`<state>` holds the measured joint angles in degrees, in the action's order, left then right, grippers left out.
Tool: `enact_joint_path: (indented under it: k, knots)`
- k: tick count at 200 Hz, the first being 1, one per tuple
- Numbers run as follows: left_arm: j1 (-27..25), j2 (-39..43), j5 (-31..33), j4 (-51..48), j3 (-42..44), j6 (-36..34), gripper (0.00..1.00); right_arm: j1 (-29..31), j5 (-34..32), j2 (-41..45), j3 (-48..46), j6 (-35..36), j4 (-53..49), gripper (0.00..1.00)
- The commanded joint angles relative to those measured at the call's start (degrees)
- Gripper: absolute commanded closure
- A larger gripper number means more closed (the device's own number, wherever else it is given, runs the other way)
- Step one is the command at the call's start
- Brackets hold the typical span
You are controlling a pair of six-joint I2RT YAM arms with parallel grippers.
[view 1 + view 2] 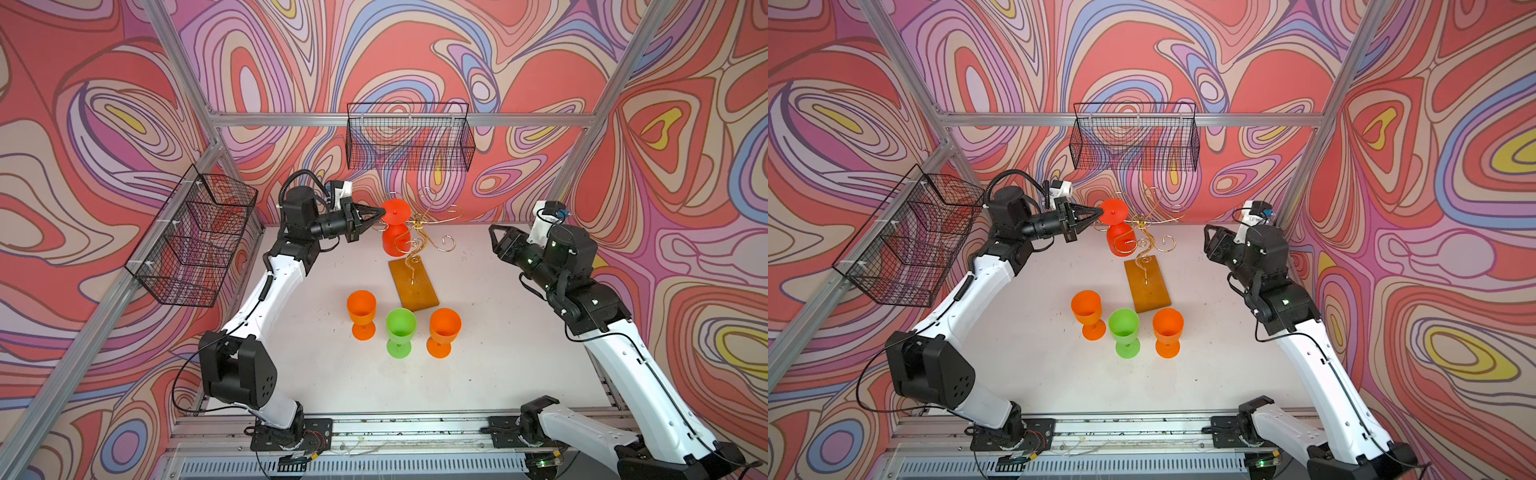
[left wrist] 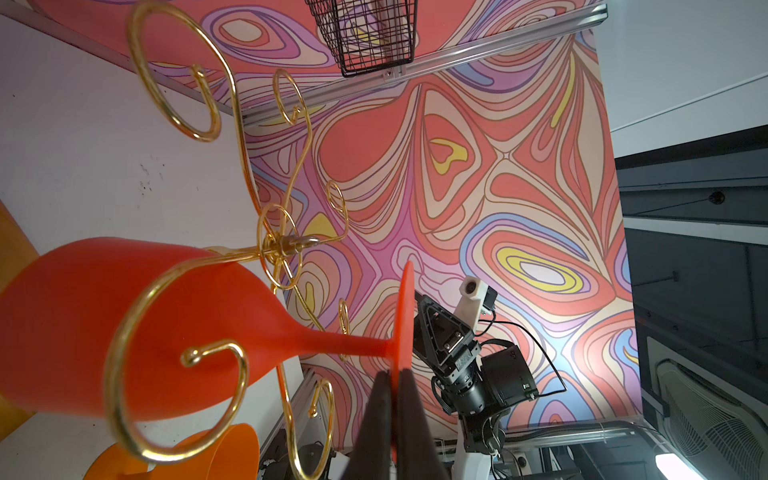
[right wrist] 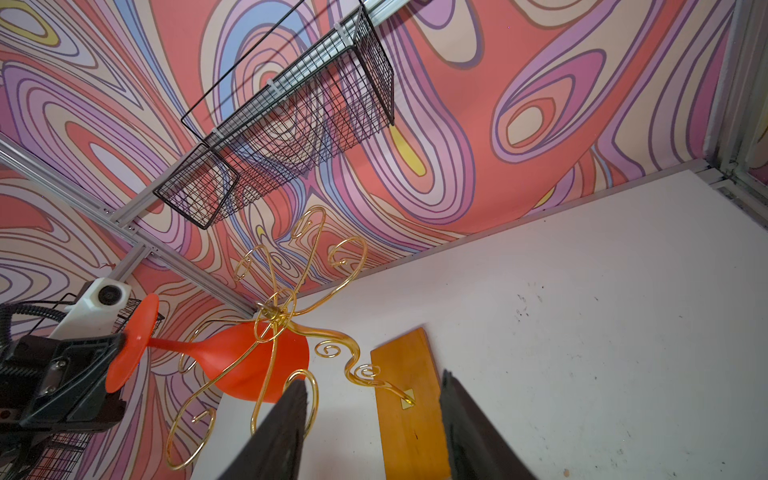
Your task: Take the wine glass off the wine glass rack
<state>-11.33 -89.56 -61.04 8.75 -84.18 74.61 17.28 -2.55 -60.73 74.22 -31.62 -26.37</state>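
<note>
A red-orange wine glass [image 1: 395,243] [image 1: 1120,243] hangs upside down and tilted among the curled arms of the gold wire wine glass rack [image 1: 419,224] [image 1: 1144,222]. The rack stands on an orange-brown wooden base [image 1: 413,284]. My left gripper [image 1: 382,212] [image 1: 1100,212] [image 2: 397,374] is shut on the rim of the glass's round foot. In the left wrist view the bowl [image 2: 124,324] lies behind a gold hook. I cannot tell whether the stem rests on a hook. My right gripper [image 1: 494,239] [image 3: 374,380] is open and empty, to the right of the rack [image 3: 270,311].
Three glasses stand upright in front of the base: orange [image 1: 361,309], green [image 1: 401,328] and orange [image 1: 444,326]. One black wire basket [image 1: 409,137] hangs on the back wall. Another black wire basket [image 1: 195,237] hangs on the left frame, close behind my left arm.
</note>
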Motion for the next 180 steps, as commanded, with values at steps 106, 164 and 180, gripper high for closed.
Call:
enact_joint_path:
  k: [106, 164, 180]
  knots:
    - [-0.7, 10.6, 1.0, -3.7, 8.8, -3.2, 1.0, -0.2, 0.6, 0.2, -1.3, -0.4, 1.2, 0.46]
    - [-0.7, 16.9, 1.7, -9.6, 11.3, -5.5, 1.0, -0.2, 1.0, -0.4, -0.8, -0.3, 1.5, 0.46]
    - [-0.7, 18.5, 1.6, -10.7, 11.6, -5.4, 1.0, -0.2, 1.2, -0.7, -0.6, -0.3, 1.4, 0.46]
